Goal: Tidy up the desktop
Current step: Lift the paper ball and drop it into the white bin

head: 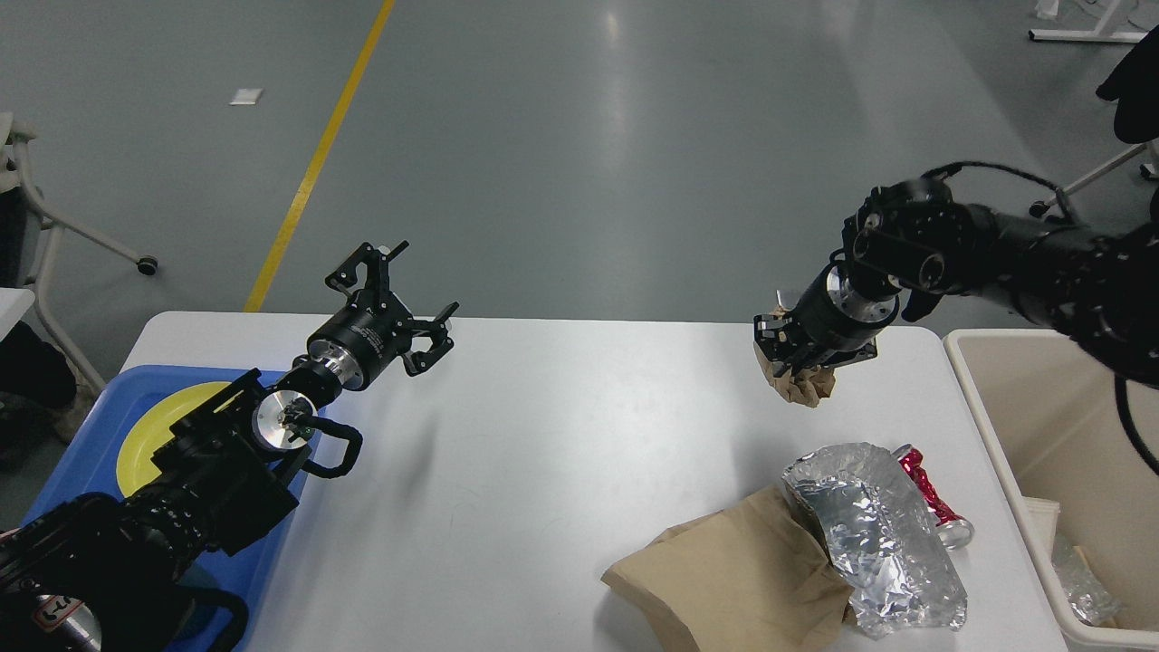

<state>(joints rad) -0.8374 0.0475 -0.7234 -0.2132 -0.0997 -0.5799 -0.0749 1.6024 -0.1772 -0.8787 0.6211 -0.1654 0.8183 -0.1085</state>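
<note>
the right gripper [799, 369] is pinching a crumpled brown paper wad [804, 387] above the desktop [561, 435], probably bound for the beige bin [1005, 435] beside it; the left gripper [398, 299] is hovering spread and empty, while foil [869, 525], a brown bag [733, 570] and a red can [933, 498] are waiting

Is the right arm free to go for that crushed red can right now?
No: the right gripper is shut on a brown paper wad. The red can lies uncovered beside the foil.

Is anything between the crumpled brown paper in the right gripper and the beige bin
Nothing visible. The right gripper holds the crumpled brown paper above the desktop, and the space over to the beige bin looks open.
</note>
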